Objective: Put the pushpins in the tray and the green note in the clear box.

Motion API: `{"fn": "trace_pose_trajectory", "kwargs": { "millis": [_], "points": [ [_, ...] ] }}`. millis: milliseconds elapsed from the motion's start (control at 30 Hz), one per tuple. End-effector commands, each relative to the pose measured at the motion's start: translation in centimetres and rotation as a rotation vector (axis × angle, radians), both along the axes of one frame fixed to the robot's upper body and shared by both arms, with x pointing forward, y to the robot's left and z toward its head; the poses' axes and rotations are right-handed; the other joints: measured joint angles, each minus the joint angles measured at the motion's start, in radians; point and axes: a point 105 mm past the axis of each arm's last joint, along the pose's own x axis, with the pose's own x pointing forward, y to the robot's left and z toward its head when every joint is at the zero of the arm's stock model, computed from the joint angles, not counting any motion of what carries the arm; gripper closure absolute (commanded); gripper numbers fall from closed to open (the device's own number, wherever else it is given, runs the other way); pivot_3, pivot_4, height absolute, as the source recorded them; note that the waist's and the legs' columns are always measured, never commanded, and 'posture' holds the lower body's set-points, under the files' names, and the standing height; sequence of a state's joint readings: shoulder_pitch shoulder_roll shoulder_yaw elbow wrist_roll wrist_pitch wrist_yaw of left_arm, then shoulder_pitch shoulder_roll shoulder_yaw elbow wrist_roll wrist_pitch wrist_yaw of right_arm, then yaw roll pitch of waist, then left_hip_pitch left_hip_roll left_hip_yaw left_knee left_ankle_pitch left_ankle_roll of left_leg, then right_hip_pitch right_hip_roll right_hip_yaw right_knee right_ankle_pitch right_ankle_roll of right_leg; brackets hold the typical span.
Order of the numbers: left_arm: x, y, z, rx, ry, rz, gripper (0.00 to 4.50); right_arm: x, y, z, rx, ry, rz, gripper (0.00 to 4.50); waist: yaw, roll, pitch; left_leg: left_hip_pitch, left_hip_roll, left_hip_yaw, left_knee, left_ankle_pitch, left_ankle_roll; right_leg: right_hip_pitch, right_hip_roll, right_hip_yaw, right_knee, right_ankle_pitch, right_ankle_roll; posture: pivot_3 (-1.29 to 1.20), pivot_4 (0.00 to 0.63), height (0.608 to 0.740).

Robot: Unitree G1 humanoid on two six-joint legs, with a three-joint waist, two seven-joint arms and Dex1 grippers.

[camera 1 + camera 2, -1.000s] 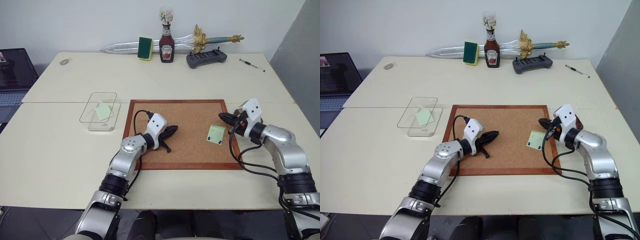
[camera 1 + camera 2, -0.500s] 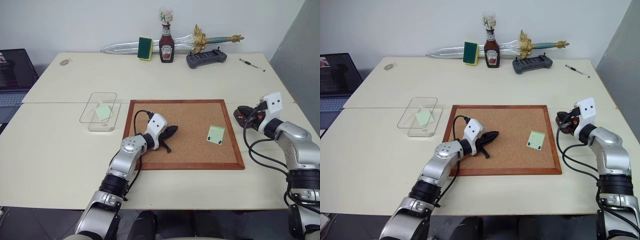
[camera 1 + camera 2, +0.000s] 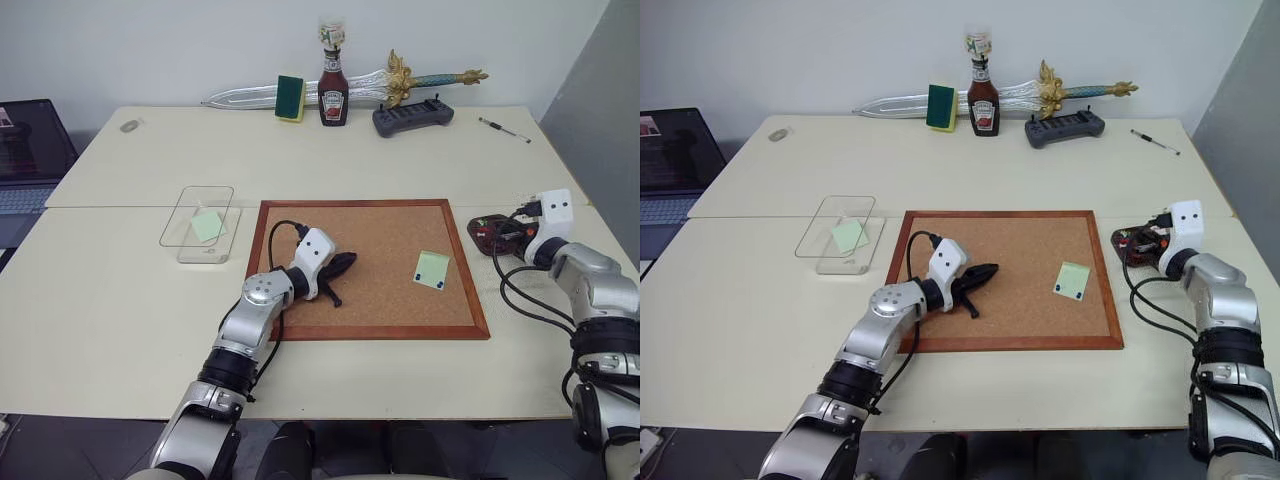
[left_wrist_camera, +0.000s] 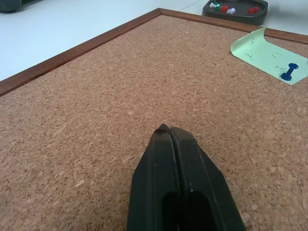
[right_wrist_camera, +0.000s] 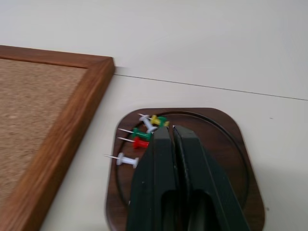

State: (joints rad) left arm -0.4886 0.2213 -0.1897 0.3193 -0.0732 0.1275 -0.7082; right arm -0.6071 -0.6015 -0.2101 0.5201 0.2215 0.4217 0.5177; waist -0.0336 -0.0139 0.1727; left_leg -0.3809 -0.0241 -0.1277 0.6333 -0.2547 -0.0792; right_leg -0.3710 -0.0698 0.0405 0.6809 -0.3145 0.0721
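Reddish-brown tray [image 5: 226, 144], right of corkboard [image 3: 370, 262]: my right gripper [image 5: 169, 131] hung over it, fingers barely parted; pushpins [image 5: 142, 135] lay inside. Releasing low seemed wisest.

Reddish-brown tray [image 5: 231, 139] — pushpins [image 5: 142, 136] in it white, green, red, yellow. Pale green note [image 4: 265, 52], pinned blue. Speckled tan corkboard [image 3: 385, 250], brown frame — cream desk [image 3: 120, 300].
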Motion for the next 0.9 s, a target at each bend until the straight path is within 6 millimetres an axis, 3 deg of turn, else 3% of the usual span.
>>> {"fn": "trace_pose_trajectory", "kwargs": {
  "millis": [33, 267, 367, 567, 733, 900],
  "points": [
    [-0.8, -0.2, -1.9, 0.036, 0.057, -0.020, 4.50, 0.4, -0.5, 1.8, -0.003, -0.056, -0.018, 3.41, 0.000, 0.000, 0.000, 0.000, 0.000, 0.000, 0.000, 0.000, 0.000, 0.000, 0.000, 0.000, 0.000, 0.000, 0.000, 0.00, 0.150, 0.740],
    [-0.9, -0.2, -1.9, 0.039, 0.056, -0.022, 4.50, 0.5, -0.5, 3.0, 0.015, -0.108, -0.016, 1.81, 0.000, 0.000, 0.000, 0.000, 0.000, 0.000, 0.000, 0.000, 0.000, 0.000, 0.000, 0.000, 0.000, 0.000, 0.000, 0.00, 0.150, 0.740],
    [-0.9, -0.2, -1.9, 0.038, 0.055, -0.020, 4.50, -0.6, 0.9, 4.3, 0.006, -0.155, 0.097, 1.25, -0.001, 0.001, 0.000, 0.000, 0.000, 0.000, 0.000, 0.000, 0.000, 0.000, 0.000, 0.000, 0.000, 0.000, 0.000, 0.00, 0.150, 0.740],
    [-0.9, 0.0, -1.9, 0.041, 0.055, -0.018, 4.50, -4.6, 4.1, 4.8, -0.072, -0.193, 0.349, 1.25, 0.001, 0.001, 0.000, -0.001, 0.000, 0.000, 0.000, -0.001, 0.001, 0.000, 0.000, 0.000, -0.001, 0.000, 0.000, 0.00, 0.150, 0.740],
    [-0.9, -0.1, -2.0, 0.047, 0.056, -0.026, 4.50, -8.8, 7.6, 2.8, -0.162, -0.112, 0.613, 1.25, -0.001, 0.001, -0.001, 0.000, 0.000, 0.000, 0.000, -0.001, 0.001, 0.001, 0.000, 0.000, -0.001, 0.000, 0.000, 0.00, 0.150, 0.740],
    [-0.8, -0.3, -2.0, 0.050, 0.054, -0.035, 4.50, -9.8, 9.6, 1.1, -0.185, -0.063, 0.712, 1.25, -0.004, 0.001, -0.001, 0.001, 0.000, 0.001, 0.000, -0.001, 0.001, 0.002, 0.000, 0.000, -0.001, 0.000, 0.001, 0.00, 0.150, 0.740]
  ]
}}
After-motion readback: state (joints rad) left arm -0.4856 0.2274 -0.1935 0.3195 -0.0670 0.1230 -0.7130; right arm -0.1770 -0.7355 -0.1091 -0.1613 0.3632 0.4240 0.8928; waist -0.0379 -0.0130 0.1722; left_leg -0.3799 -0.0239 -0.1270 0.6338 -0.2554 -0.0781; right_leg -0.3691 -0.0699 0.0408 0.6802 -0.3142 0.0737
